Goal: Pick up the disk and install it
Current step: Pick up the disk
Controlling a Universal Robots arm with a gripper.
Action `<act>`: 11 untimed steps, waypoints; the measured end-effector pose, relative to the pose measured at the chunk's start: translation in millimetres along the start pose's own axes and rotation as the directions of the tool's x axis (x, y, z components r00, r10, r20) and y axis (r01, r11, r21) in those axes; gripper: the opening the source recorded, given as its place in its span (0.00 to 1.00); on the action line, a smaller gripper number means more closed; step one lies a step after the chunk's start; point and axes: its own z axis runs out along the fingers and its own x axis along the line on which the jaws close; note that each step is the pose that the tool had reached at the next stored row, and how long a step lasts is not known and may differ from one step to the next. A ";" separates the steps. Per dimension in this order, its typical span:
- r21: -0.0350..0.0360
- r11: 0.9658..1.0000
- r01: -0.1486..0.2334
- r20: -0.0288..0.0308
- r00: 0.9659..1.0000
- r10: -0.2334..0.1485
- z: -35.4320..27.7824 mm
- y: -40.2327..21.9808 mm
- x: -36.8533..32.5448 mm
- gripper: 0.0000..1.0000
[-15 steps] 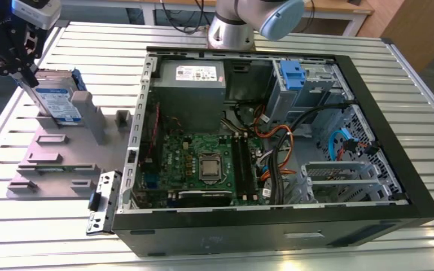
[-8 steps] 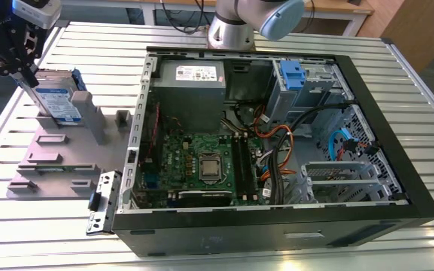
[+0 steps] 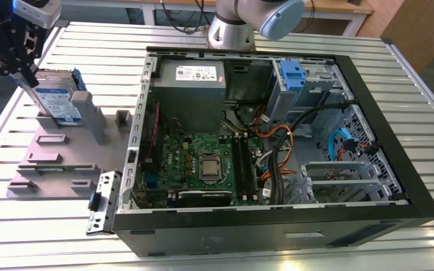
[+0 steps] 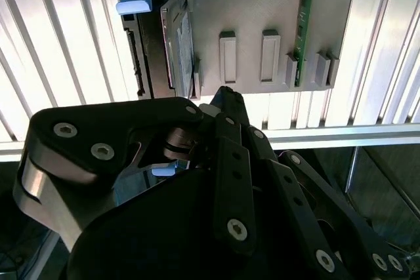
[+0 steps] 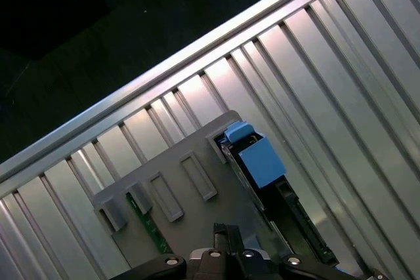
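Robot arm. A silver-grey cylindrical joint (image 3: 228,31), closed by a rounded pale-blue cap (image 3: 281,17), stands well apart from the gripper (image 3: 25,73). Just above the gripper sits a white-and-grey boxy housing (image 3: 38,10). The gripper is matt black in both wrist views. Its flat, round-ended links (image 4: 233,181) overlap and are pinned with round silver screw heads (image 4: 65,129), each with a recessed socket. One outer link carries a bare-metal bevelled edge (image 4: 27,195).

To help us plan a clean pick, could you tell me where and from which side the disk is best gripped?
Probably by its free upper edge, coming straight down from above and clamping across the two broad faces. The disk stands on edge in the grey fixture, whose posts hem in its lower part, so only the top is open.
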 end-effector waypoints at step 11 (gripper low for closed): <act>0.000 1.000 0.020 -0.001 1.000 -0.020 0.0 0.0 0.0 0.11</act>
